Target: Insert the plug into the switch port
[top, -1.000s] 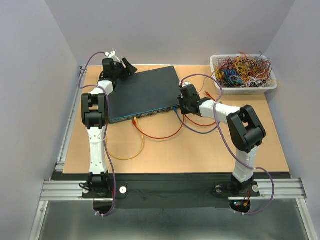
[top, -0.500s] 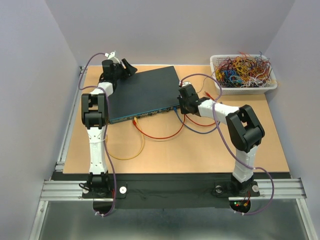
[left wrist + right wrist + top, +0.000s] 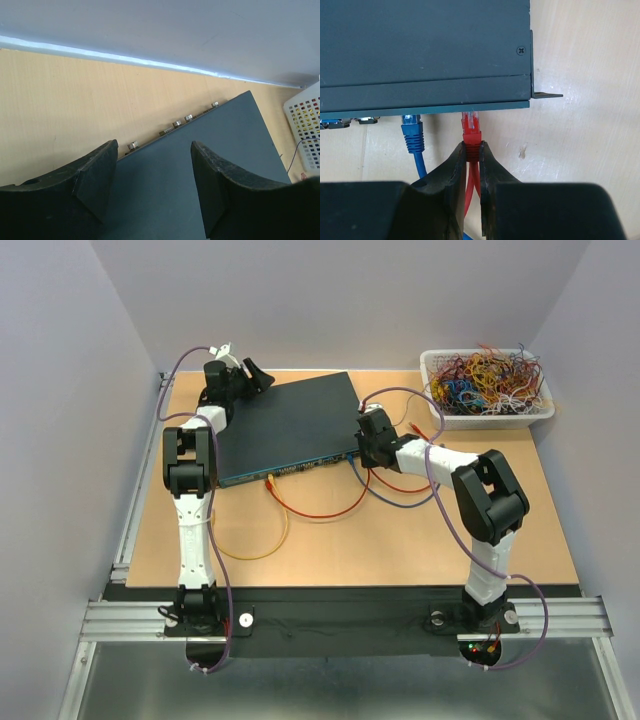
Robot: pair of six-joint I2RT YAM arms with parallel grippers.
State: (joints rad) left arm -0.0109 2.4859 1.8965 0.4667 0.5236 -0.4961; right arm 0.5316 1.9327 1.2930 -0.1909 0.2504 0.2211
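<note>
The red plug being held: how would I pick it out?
Find the flat dark teal switch box. Near the right end of its front edge sit two plugs. The red plug is pinched by black fingers; the blue plug beside it is free.

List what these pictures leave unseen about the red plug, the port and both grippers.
- Top external view: the ports along the switch are too small to make out.
- Right wrist view: the switch's top edge hides the ports, so whether the red plug in the right gripper is seated cannot be told.
- Left wrist view: the bottom edge cuts off the open left gripper; contact with the switch unclear.
</note>
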